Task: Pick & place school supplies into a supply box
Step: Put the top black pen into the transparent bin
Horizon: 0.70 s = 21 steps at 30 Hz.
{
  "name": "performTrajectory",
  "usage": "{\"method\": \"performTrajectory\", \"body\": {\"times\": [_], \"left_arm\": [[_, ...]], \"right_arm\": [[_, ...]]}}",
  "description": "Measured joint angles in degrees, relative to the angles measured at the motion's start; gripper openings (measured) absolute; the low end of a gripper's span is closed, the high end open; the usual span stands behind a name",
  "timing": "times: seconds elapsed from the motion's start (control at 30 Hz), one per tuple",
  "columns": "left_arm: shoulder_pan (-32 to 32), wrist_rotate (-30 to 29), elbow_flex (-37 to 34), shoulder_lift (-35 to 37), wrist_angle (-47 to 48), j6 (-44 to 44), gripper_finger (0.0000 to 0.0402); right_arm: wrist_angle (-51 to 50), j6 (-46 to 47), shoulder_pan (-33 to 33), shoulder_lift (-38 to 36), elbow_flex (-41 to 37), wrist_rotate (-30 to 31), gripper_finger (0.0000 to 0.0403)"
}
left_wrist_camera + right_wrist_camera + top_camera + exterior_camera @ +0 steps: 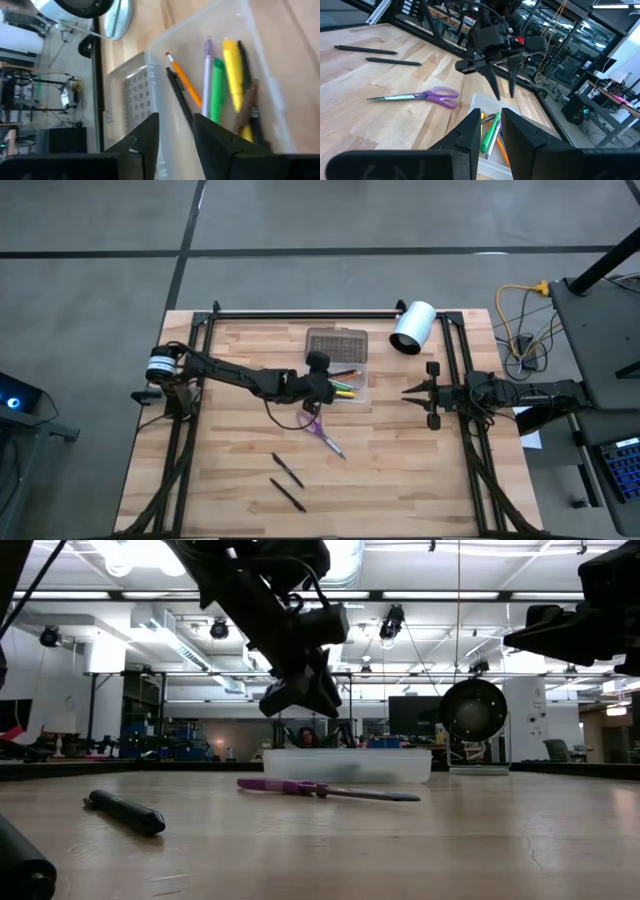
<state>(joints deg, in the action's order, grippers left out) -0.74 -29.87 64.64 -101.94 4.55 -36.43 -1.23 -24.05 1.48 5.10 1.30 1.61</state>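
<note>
- Right then, the left gripper [333, 387] hung just over the supply box [341, 392] near the middle of the high view, with its jaws apart and holding nothing.
- The supply box sat on the wooden bench [240, 500], and its dotted lid [335, 342] lay flat open on the upper side of it.
- Inside the box lay a green pen [215, 89], a yellow pen [232, 67], an orange pencil [186, 81], a pale purple pen [206, 72] and a black pen [179, 96].
- Purple scissors [320, 429] lay on the bench just below the box in the high view.
- Two black pens [288, 470] [287, 494] lay lower down, well apart from the box.
- A white cylinder [413, 327] lay on its side near the upper right of the bench.
- The right gripper [407, 391] waited at the right side of the bench, apart from the box, jaws a little open and empty.
</note>
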Motion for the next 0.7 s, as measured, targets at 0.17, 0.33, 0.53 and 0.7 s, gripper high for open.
{"method": "performTrajectory", "body": {"times": [0.17,0.33,0.53,0.7], "left_arm": [[-1.8,1.3,1.7,0.1,5.6,4.4,0.0104],[-3.5,7.1,2.7,0.1,11.4,8.2,0.0104],[-6.3,7.5,4.2,0.1,18.0,12.0,0.0104],[-9.0,7.5,4.9,0.1,20.6,14.5,0.0104]], "right_arm": [[0.0,0.0,0.0,0.0,0.0,0.0,0.0068],[0.0,0.0,0.0,0.0,0.0,0.0,0.0068],[0.0,0.0,0.0,0.0,0.0,0.0,0.0068],[0.0,0.0,0.0,0.0,0.0,0.0,0.0068]]}}
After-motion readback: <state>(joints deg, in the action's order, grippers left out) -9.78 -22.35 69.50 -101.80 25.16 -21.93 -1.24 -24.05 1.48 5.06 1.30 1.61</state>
